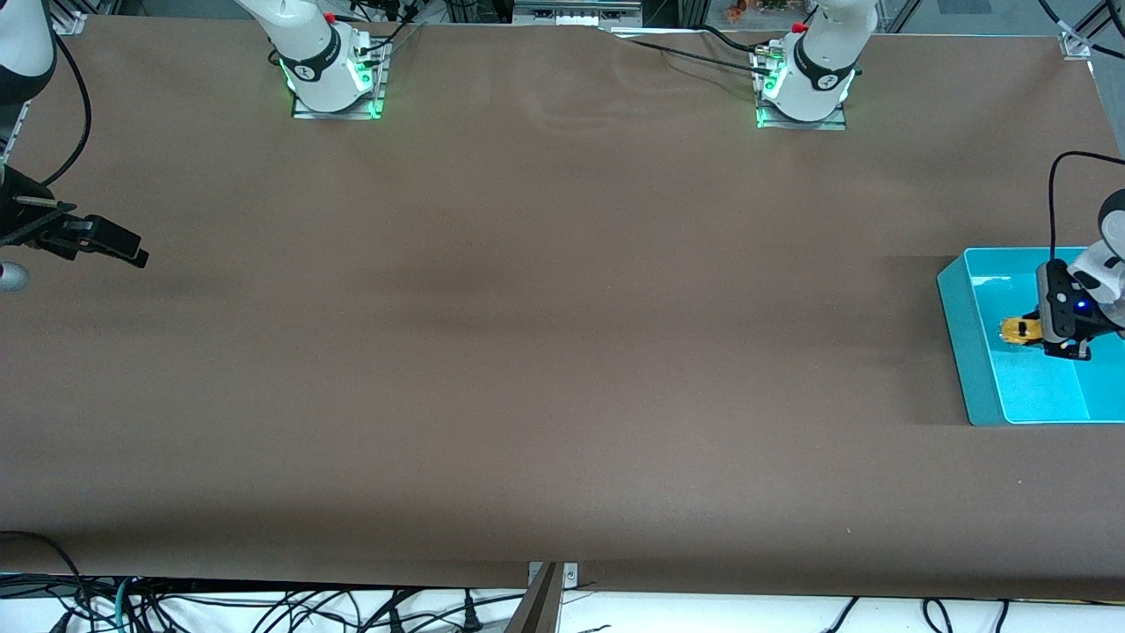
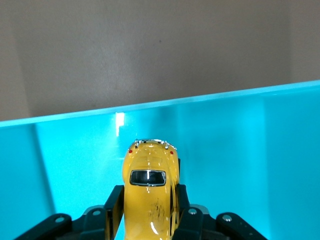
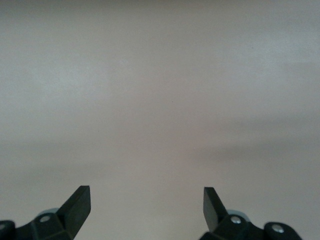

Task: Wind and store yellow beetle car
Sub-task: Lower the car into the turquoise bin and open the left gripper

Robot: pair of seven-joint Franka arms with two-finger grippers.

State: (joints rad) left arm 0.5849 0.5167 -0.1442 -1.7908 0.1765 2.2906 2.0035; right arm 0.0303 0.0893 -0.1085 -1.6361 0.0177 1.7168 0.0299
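Risk check: left hand (image 2: 148,220) pinching yellow beetle car (image 2: 150,192) above teal bin (image 1: 977,352) at left arm's end of worktop (image 1: 527,352). Could roll into wall or bounce on release. Right hand (image 3: 146,202) spread, waiting over bare worktop.

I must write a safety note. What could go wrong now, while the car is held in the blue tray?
1. The left tool grips the yellow beetle car by its sides inside the teal tray; if it opens while the car is above the floor, the car may roll or bounce.
2. The tool works close to the tray wall and could push the tray.
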